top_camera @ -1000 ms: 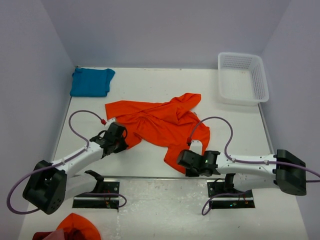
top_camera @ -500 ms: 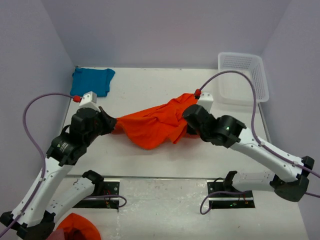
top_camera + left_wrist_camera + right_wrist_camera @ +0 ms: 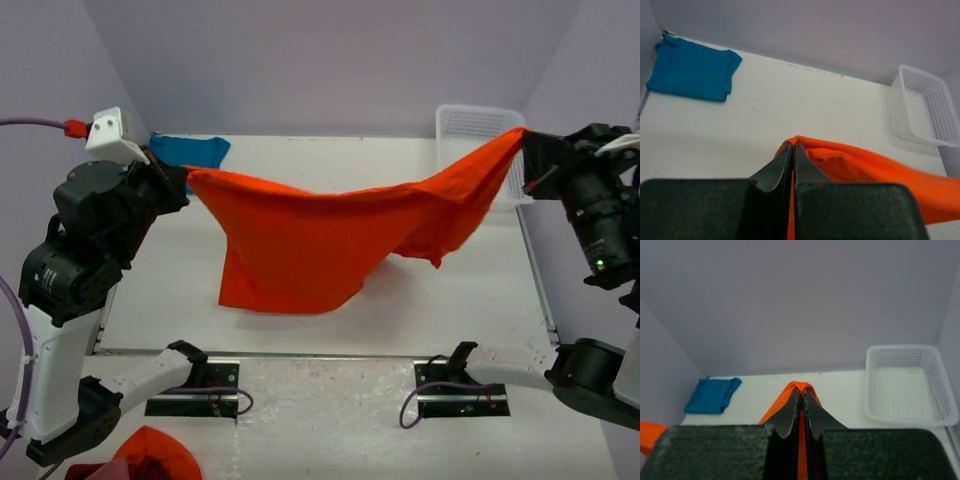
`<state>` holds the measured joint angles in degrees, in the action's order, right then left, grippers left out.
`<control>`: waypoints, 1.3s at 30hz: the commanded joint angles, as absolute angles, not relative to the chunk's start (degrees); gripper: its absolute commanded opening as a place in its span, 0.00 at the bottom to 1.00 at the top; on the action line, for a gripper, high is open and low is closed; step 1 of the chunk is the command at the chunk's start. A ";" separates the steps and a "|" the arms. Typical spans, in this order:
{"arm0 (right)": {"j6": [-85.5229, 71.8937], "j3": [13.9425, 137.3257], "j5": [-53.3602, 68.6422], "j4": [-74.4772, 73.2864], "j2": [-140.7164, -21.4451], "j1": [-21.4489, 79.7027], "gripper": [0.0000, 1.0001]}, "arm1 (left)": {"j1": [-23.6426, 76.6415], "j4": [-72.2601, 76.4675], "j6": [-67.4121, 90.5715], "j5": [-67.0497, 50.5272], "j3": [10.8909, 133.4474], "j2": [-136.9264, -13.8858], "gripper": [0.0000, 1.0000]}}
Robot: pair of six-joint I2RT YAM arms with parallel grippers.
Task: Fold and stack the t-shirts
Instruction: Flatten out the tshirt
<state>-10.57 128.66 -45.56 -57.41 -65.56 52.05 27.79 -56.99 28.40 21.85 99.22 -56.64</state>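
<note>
Pale lilac walls (image 3: 330, 60), white table (image 3: 300, 155), white mesh basket (image 3: 470, 125), seemingly plastic

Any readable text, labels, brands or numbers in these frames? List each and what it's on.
None readable in any view.
orange t-shirt: plain cloth, no print or label showing.
teal t-shirt: plain, no print.
white basket: no marking visible.
left end effector and right end effector: both clamped on the orange t-shirt, black fingers with no lettering visible.
</note>
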 commanded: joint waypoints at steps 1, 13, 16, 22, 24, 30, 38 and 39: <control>2.87 132.26 -48.34 -51.25 -67.06 51.77 0.00 | 27.60 -58.27 21.89 28.12 106.60 -62.46 0.00; -1.39 147.02 -13.57 -48.08 -94.20 20.49 0.00 | 0.98 -52.46 16.09 -7.96 131.69 -101.92 0.00; -1.32 148.09 -9.06 -44.93 -100.71 15.65 0.00 | -4.73 -51.86 15.38 -14.38 140.77 -112.22 0.00; 2.55 149.06 -6.50 -38.07 -104.77 13.18 0.00 | -13.00 -38.96 20.29 -29.25 141.43 -117.69 0.00; 3.25 149.59 -6.42 -37.18 -104.33 13.10 0.00 | -13.62 -33.00 21.96 -32.85 139.40 -115.76 0.00; 3.17 147.41 -5.98 -37.53 -97.41 13.10 0.00 | -14.41 -29.71 26.01 -38.40 139.67 -110.67 0.00; 4.48 133.26 -12.21 -41.92 -77.30 20.98 0.00 | -14.41 -36.64 20.57 -38.85 128.60 -90.84 0.00; 4.74 132.89 -13.70 -42.79 -75.43 22.57 0.00 | -14.41 -36.30 20.39 -39.02 124.41 -87.92 0.00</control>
